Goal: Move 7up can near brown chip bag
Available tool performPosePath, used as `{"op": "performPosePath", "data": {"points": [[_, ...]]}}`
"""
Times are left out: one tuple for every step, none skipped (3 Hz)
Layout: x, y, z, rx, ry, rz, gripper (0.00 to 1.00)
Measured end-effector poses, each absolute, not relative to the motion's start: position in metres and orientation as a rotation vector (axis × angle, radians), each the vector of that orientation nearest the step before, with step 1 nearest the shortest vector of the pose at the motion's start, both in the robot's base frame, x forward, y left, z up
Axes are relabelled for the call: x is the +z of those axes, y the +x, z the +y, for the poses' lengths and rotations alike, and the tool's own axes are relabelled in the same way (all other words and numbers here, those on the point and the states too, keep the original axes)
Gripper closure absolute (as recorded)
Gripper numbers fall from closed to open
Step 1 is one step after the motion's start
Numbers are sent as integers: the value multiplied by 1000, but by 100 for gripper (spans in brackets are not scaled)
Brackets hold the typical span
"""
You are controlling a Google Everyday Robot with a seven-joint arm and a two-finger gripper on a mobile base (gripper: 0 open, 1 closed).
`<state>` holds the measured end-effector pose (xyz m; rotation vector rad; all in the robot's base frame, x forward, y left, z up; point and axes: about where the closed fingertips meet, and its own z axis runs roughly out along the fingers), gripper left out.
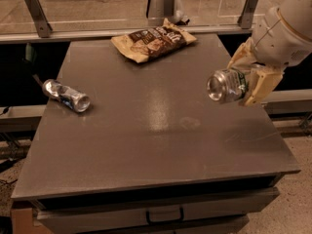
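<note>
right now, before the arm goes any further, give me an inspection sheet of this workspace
surface: grey table, light glare near its middle.
job's things: 7up can held on its side in the air over the table's right side; brown chip bag lying flat at the far edge, well apart from the can.
clutter: crushed can lying on the left side.
grippers: gripper at the right, shut on the 7up can.
cables: thin black ones at the far left, off the table.
surroundings: drawer handle under the tabletop; metal bracket on a rail behind.
</note>
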<state>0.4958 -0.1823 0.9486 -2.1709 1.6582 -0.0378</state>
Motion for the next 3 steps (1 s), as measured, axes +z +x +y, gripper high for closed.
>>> {"op": "performPosePath", "data": {"points": [[972,547,-192,-239,-2106,1620,100],[998,602,-193,-367,-2061,1555,100],[1020,659,-179,-398,-1967,1467,100]]}}
